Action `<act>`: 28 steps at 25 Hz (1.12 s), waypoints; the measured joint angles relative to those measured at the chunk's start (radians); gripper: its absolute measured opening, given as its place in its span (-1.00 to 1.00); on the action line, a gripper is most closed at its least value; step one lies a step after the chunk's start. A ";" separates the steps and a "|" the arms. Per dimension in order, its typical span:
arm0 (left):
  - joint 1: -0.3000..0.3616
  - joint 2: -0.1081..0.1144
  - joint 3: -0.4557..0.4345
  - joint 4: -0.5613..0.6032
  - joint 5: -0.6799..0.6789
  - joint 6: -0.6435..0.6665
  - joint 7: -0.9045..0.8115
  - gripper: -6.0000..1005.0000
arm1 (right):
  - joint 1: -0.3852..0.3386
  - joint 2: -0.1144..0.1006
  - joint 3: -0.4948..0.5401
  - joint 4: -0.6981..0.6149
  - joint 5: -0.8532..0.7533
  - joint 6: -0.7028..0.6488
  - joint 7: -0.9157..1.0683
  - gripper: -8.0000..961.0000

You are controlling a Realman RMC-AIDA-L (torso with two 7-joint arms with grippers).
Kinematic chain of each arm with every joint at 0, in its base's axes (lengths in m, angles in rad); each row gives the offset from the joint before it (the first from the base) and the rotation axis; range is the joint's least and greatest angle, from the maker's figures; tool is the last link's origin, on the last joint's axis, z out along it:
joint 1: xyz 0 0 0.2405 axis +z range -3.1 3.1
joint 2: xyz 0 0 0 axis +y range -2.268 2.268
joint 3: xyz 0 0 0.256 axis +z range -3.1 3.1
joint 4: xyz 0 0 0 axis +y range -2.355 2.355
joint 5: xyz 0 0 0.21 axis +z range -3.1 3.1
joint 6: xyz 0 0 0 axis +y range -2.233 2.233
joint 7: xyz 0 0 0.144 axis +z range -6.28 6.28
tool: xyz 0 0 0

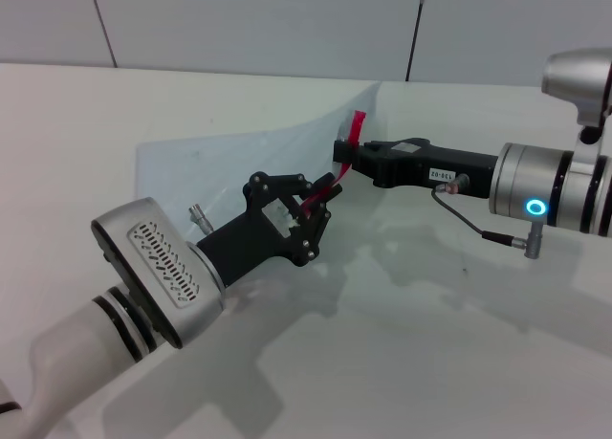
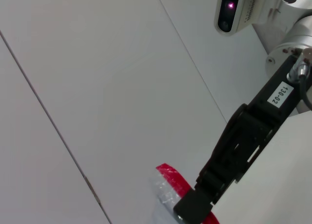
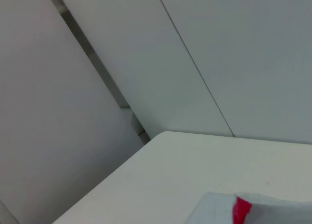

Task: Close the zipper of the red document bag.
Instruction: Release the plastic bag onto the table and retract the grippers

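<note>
The red document bag (image 1: 220, 162) is a translucent pale pouch held up off the white table, tilted, with its red edge toward the right. Its zipper (image 1: 358, 123) runs as a red strip from the upper end down toward my left gripper. My right gripper (image 1: 346, 152) reaches in from the right and is shut on the zipper's upper end. Just below it, my left gripper (image 1: 323, 192) is closing on the red strip; the slider is hidden between its fingers. The left wrist view shows the zipper (image 2: 170, 177) and the right gripper (image 2: 195, 207). The right wrist view catches the zipper's red tip (image 3: 242, 209).
The white table (image 1: 430, 343) spreads under both arms. Grey wall panels (image 1: 287, 28) stand behind it. A cable (image 1: 478, 230) hangs under the right arm's wrist.
</note>
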 joint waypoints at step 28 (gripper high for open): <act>0.010 0.003 0.009 0.000 0.000 -0.012 -0.011 -0.84 | -0.215 -0.013 0.253 -0.144 0.014 0.019 -0.021 -0.69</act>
